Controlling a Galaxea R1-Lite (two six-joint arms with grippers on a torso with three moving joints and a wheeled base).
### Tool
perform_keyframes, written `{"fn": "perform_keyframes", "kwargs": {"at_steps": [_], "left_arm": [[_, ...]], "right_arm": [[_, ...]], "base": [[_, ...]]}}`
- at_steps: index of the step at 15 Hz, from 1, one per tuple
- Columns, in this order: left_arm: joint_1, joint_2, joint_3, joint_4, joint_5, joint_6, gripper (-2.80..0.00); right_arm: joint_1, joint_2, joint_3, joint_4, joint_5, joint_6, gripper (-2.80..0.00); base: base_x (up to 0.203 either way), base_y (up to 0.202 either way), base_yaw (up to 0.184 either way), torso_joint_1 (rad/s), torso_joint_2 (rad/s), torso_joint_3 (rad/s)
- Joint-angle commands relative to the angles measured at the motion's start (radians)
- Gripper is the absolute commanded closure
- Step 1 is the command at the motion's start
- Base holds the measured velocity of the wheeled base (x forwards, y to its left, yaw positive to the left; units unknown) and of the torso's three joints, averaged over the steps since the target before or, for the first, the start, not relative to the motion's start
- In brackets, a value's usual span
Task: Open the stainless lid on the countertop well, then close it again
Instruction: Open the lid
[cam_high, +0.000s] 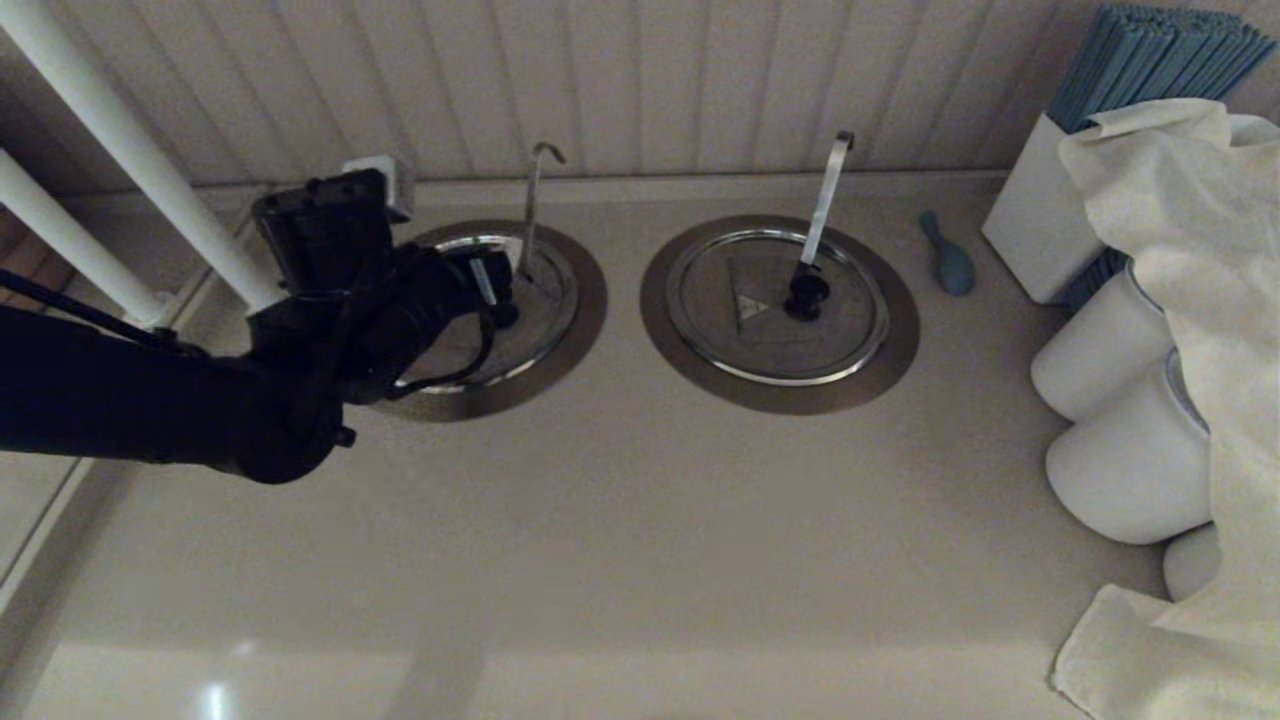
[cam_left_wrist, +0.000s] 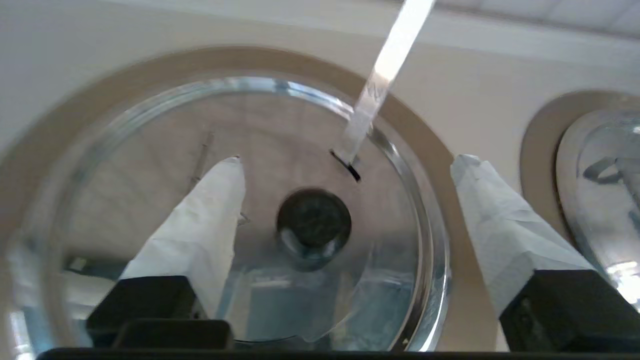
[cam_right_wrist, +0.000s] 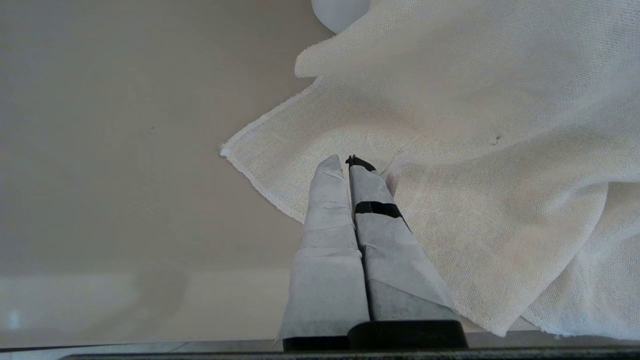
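Observation:
The stainless lid (cam_high: 548, 288) lies flat and closed on the left countertop well, whose brushed collar (cam_high: 588, 318) rings it. Its thin hooked rod (cam_high: 533, 205) rises toward the wall. My left gripper (cam_high: 497, 290) hovers open just above the lid's middle. In the left wrist view the black knob (cam_left_wrist: 314, 225) sits between the two wrapped fingers (cam_left_wrist: 200, 230), nearer this one, touching neither. The lid's shiny rim (cam_left_wrist: 425, 235) and the rod (cam_left_wrist: 380, 85) show there too. My right gripper (cam_right_wrist: 346, 162) is out of the head view, shut on nothing above a white cloth (cam_right_wrist: 475, 125).
The twin lid (cam_high: 775, 305) with its bright flat strip (cam_high: 828, 195) sits to the right. A teal object (cam_high: 947, 260), a white box (cam_high: 1045, 215), white cylinders (cam_high: 1100, 360) and draped cloth (cam_high: 1200, 300) fill the right side. White pipes (cam_high: 130, 150) stand at left.

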Motion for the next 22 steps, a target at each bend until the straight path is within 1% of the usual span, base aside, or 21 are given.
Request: {"fn": "perform_keyframes", "kwargs": {"at_steps": [1,2,4,6,12,17,18,19,20,21,22], "left_arm": [[-0.001,0.043,0.011,-0.057,0.004,0.000,-2.80],[-0.001,0.058,0.019,-0.092,0.005,0.001,-2.80],[0.000,0.094,0.027,-0.114,0.009,0.003,-2.80],[0.002,0.114,0.022,-0.115,0.026,0.003,-2.80],[0.020,0.165,-0.006,-0.117,0.045,0.006,-2.80],[0.029,0.171,0.017,-0.124,0.047,0.013,-2.80],[0.029,0.180,0.017,-0.139,0.047,0.015,-2.80],[0.029,0.198,0.017,-0.194,0.046,0.027,-2.80],[0.029,0.220,0.015,-0.238,0.052,0.048,-2.80],[0.029,0.232,0.012,-0.274,0.072,0.066,-2.80],[0.029,0.234,0.011,-0.276,0.073,0.068,-2.80]], "right_arm": [[0.000,0.000,0.001,0.000,0.001,0.000,0.00],[0.000,0.001,0.001,0.000,0.000,0.000,0.00],[0.000,0.001,0.001,0.000,0.000,0.000,0.00],[0.000,0.001,0.000,0.000,0.001,0.000,0.00],[0.000,0.000,0.001,0.000,0.000,0.000,0.00],[0.000,0.000,0.000,0.000,0.000,0.000,0.00],[0.000,0.001,-0.001,0.000,0.001,0.000,0.00],[0.000,0.001,0.001,0.000,0.001,0.000,0.00],[0.000,0.000,0.000,0.000,0.001,0.000,0.00],[0.000,0.001,-0.001,0.000,0.001,0.000,0.00],[0.000,0.000,-0.001,0.000,0.000,0.000,0.00]], "base": [[0.000,0.000,0.000,0.000,0.00,0.000],[0.000,0.000,0.000,0.000,0.00,0.000],[0.000,0.000,0.000,0.000,0.00,0.000],[0.000,0.000,0.000,0.000,0.00,0.000],[0.000,0.000,0.000,0.000,0.00,0.000],[0.000,0.000,0.000,0.000,0.00,0.000],[0.000,0.000,0.000,0.000,0.00,0.000],[0.000,0.000,0.000,0.000,0.00,0.000],[0.000,0.000,0.000,0.000,0.00,0.000],[0.000,0.000,0.000,0.000,0.00,0.000],[0.000,0.000,0.000,0.000,0.00,0.000]]}}
